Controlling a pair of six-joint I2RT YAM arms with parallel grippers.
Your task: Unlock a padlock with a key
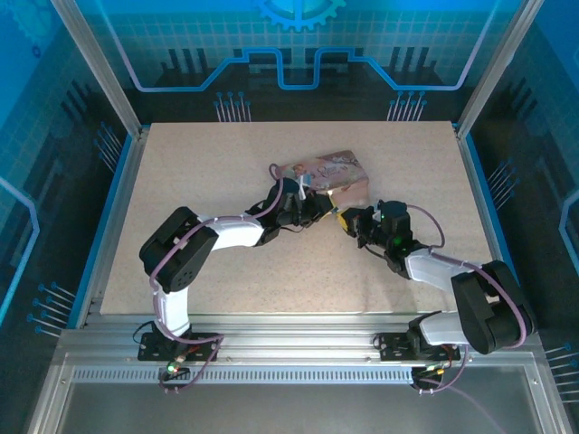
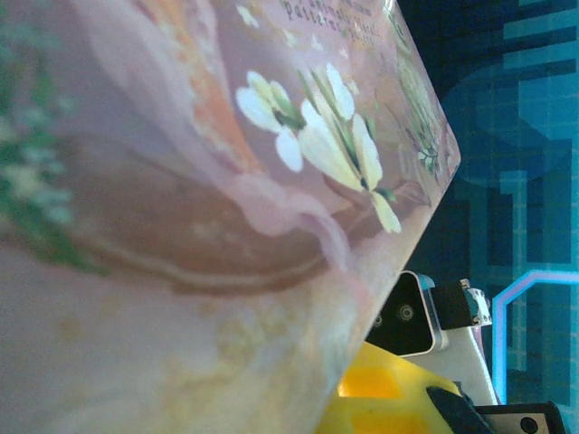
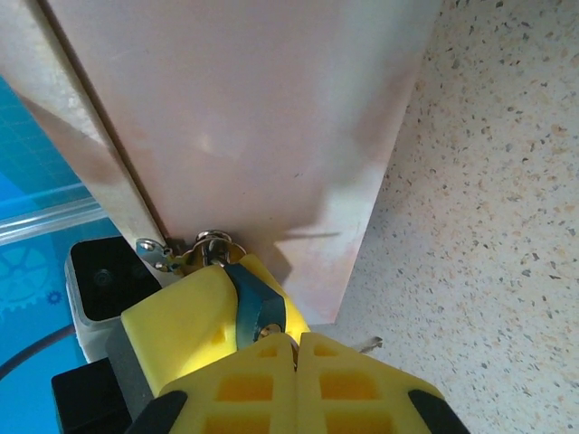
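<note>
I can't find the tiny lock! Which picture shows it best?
The right wrist view: the teal lock sits close up at the pink box's lower edge. In the top view it's too small to pick out; the left wrist view faces the box's flowery lid.

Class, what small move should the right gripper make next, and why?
Probably ease the right gripper slightly toward the padlock: its shut fingertips sit just short of that small teal lock, which hangs at the edge of the pink box.
</note>
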